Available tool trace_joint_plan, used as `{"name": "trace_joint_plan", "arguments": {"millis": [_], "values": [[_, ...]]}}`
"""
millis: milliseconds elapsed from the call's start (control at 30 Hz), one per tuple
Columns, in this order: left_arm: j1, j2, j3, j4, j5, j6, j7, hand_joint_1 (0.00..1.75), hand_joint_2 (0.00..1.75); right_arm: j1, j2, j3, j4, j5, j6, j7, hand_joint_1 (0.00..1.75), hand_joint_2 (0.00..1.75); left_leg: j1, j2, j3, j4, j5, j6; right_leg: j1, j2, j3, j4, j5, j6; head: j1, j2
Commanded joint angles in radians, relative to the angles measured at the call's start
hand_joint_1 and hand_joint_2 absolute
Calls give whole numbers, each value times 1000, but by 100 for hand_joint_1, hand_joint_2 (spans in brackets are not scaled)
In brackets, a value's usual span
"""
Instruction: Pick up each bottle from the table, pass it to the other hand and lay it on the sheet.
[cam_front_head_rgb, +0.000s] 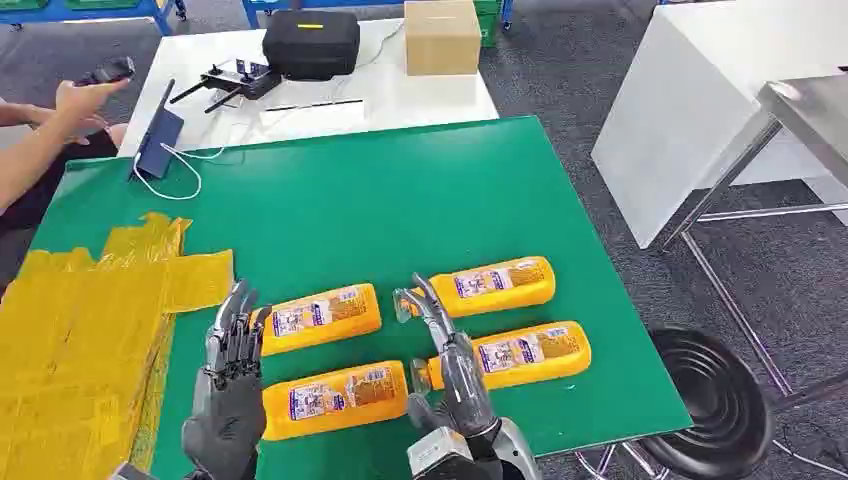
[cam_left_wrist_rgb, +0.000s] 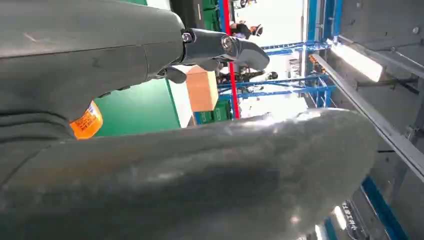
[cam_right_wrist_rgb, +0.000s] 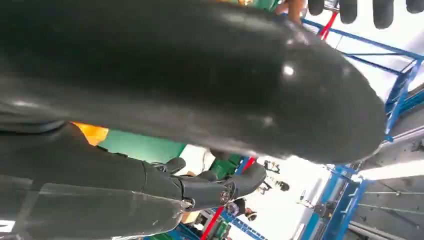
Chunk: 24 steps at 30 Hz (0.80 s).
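Observation:
Several yellow bottles lie on their sides on the green table (cam_front_head_rgb: 400, 190): one at the near left (cam_front_head_rgb: 335, 398), one above it (cam_front_head_rgb: 322, 318), one at the far right (cam_front_head_rgb: 495, 284) and one at the near right (cam_front_head_rgb: 525, 352). My left hand (cam_front_head_rgb: 230, 375) hovers with fingers spread just left of the two left bottles, holding nothing. My right hand (cam_front_head_rgb: 450, 365) stands between the left and right pairs, fingers apart and empty. A yellow sheet (cam_front_head_rgb: 85, 340) covers the table's left side. A bottle end (cam_left_wrist_rgb: 86, 121) shows past my left hand (cam_left_wrist_rgb: 150, 60) in the left wrist view.
A person's arm (cam_front_head_rgb: 40, 140) holding a dark device reaches in at the far left. A tablet (cam_front_head_rgb: 158, 140) with a white cable stands at the table's back left corner. Behind it a white table carries a black case (cam_front_head_rgb: 312, 42), a controller and a cardboard box (cam_front_head_rgb: 441, 36). A black stool (cam_front_head_rgb: 715, 400) stands at the right.

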Motion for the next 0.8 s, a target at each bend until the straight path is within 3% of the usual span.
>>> {"name": "trace_joint_plan", "arguments": {"millis": [33, 67, 100, 133, 267, 400, 800], "values": [[-91, 8, 147, 161, 244, -208, -188, 0, 0, 114, -97, -47, -98, -131, -65, -167, 0, 0, 0, -2, 2, -1, 0, -1, 0, 1, 2, -1, 0, 0, 0, 0], [-91, 8, 147, 161, 244, -208, -188, 175, 0, 114, -97, -47, -98, -131, -65, -167, 0, 0, 1, -2, 3, -1, 0, -1, 1, 2, 3, -2, 0, 0, 0, 0], [-91, 8, 147, 161, 244, -208, -188, 175, 0, 114, -97, -47, -98, -131, -65, -167, 35, 0, 0, -2, 2, -1, 0, -1, 0, 1, 2, -1, 0, 0, 0, 0], [-91, 8, 147, 161, 244, -208, -188, 175, 0, 114, -97, -47, -98, -131, -65, -167, 175, 0, 1, -2, 3, -1, -1, -1, 1, 2, 3, -2, 0, 0, 0, 0], [-91, 8, 147, 161, 244, -208, -188, 175, 0, 114, -97, -47, -98, -131, -65, -167, 175, 0, 1, -10, 5, -3, 1, -1, 0, -6, 6, -4, -1, 0, 0, 0], [-91, 8, 147, 161, 244, -208, -188, 175, 0, 114, -97, -47, -98, -131, -65, -167, 175, 0, 0, -1, 2, -1, -1, 0, 0, 2, 3, -1, 0, 0, -1, 0], [-88, -30, 178, 167, 212, -263, -188, 175, 0, 95, -81, -55, -70, -155, -1, -170, 175, 0, 0, -2, 3, -1, 0, -1, 0, 1, 4, -2, 0, 0, 0, 0]]}}
